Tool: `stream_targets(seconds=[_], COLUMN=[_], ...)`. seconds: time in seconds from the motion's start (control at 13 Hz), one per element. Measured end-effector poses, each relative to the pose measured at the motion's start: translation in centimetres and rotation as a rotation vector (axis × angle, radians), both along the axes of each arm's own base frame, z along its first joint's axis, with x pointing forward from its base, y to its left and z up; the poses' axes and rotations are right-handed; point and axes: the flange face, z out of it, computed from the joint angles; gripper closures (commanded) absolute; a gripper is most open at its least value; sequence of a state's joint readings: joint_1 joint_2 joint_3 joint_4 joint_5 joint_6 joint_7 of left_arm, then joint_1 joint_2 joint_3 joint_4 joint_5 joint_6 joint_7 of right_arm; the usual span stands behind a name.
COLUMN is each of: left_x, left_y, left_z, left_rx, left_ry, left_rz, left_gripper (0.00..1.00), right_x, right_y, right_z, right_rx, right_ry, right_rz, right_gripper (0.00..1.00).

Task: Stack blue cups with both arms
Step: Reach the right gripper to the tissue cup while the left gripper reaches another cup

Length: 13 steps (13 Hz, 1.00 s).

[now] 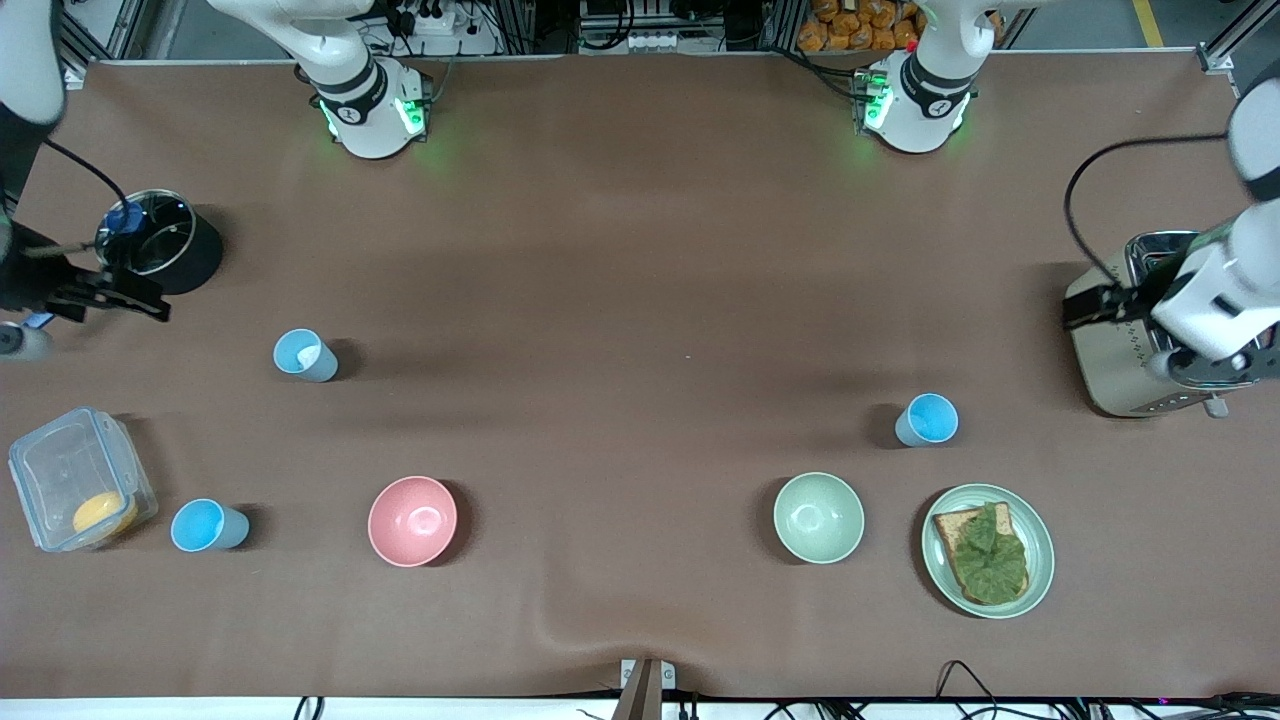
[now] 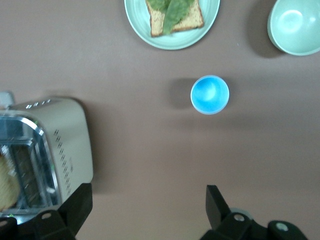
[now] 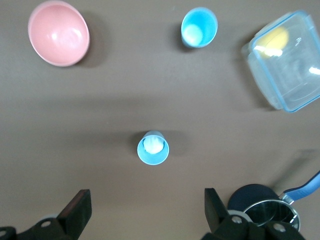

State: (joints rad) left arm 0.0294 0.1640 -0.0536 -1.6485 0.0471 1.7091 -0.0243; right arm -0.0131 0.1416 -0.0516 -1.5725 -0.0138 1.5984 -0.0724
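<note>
Three blue cups stand upright and apart on the brown table. One with a whitish patch inside [image 1: 305, 355] is toward the right arm's end and also shows in the right wrist view [image 3: 153, 147]. A second [image 1: 208, 526] stands nearer the front camera, beside a clear container, and shows in that view too [image 3: 199, 27]. The third [image 1: 927, 419] is toward the left arm's end [image 2: 210, 94]. My right gripper [image 1: 140, 298] is open and empty, in the air beside the pot [image 3: 146, 196]. My left gripper [image 1: 1085, 307] is open and empty, in the air beside the toaster [image 2: 147, 195].
A black pot [image 1: 150, 240] and a clear lidded container [image 1: 80, 490] are at the right arm's end. A pink bowl [image 1: 412, 520], a pale green bowl [image 1: 818, 517] and a plate with toast [image 1: 1040, 560] lie near the front camera. A toaster [image 1: 1125, 370] stands at the left arm's end.
</note>
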Motion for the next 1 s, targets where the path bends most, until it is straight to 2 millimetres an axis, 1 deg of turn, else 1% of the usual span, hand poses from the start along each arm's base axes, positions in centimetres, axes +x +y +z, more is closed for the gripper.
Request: stream_targets(seconds=[0.23, 0.31, 0.38, 0.46, 0.54, 0.77, 0.92, 1.0], left_x=[0.9, 1.3, 1.7, 1.8, 1.8, 1.2, 0.9, 0.8], left_y=[-0.5, -0.5, -0.5, -0.4, -0.5, -0.7, -1.2, -1.8], left_z=[-4.2, -5.5, -6.8, -8.1, -9.5, -13.2, -15.0, -15.7], left_rx=[-0.021, -0.030, -0.034, -0.036, -0.037, -0.040, -0.040, -0.040], left_ry=[-0.006, -0.010, -0.020, -0.024, -0.025, -0.055, -0.052, -0.048], left_rz=[0.019, 0.022, 0.025, 0.026, 0.026, 0.029, 0.048, 0.054], left_gripper=[0.00, 0.00, 0.00, 0.00, 0.00, 0.00, 0.00, 0.00], right_x=[1.7, 2.1, 2.0, 1.6, 1.1, -0.5, -1.9, -2.6], right_y=[0.9, 1.7, 2.6, 3.6, 4.2, 4.6, 4.9, 5.0], right_z=[-6.9, -9.3, -11.5, -13.3, -14.7, -18.7, -21.7, -23.0], right_rx=[0.002, 0.001, 0.001, 0.000, -0.001, 0.000, 0.000, 0.001], right_ry=[0.098, 0.101, 0.098, 0.101, 0.094, 0.030, 0.009, 0.002], right_rz=[0.017, 0.030, 0.046, 0.059, 0.067, 0.077, 0.086, 0.088], right_gripper=[0.00, 0.00, 0.00, 0.00, 0.00, 0.00, 0.00, 0.00])
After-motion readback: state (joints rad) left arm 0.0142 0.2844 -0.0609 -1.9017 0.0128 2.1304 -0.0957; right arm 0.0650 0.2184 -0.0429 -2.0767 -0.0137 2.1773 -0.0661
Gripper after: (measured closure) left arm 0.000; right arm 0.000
